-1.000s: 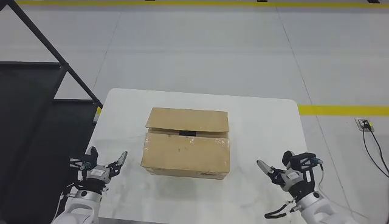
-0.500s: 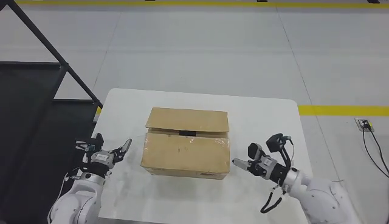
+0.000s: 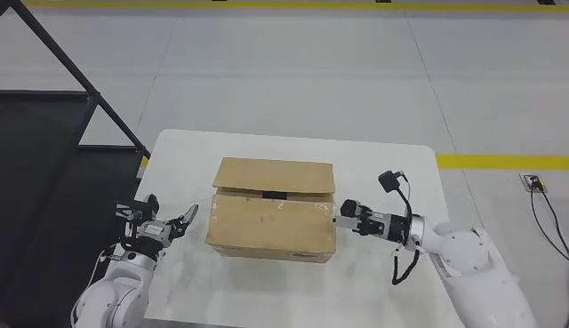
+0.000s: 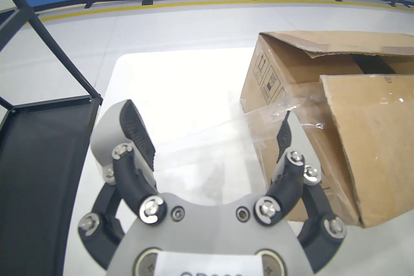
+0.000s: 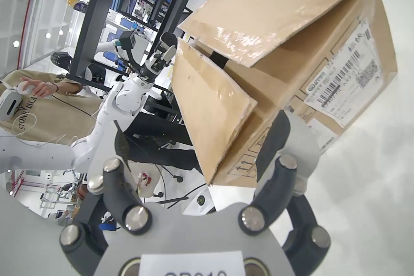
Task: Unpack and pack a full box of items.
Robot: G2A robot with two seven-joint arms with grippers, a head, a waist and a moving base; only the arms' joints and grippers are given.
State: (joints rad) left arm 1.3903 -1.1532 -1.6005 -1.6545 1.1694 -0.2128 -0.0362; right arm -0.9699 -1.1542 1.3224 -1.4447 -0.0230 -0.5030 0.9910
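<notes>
Cardboard box (image 3: 274, 212), flaps loosely closed, at the centre of the surface (image 3: 382, 168). Right pincer (image 3: 340, 221), spread wide and holding nothing, brackets a flap's corner, apparently to lift it; left pincer (image 4: 210, 131), likewise spread and empty, hovers beside the opposite end.

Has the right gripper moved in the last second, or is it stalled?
Yes. The right gripper has travelled inward across the table, from near its front right corner to the right end of the cardboard box, which stayed put.
</notes>
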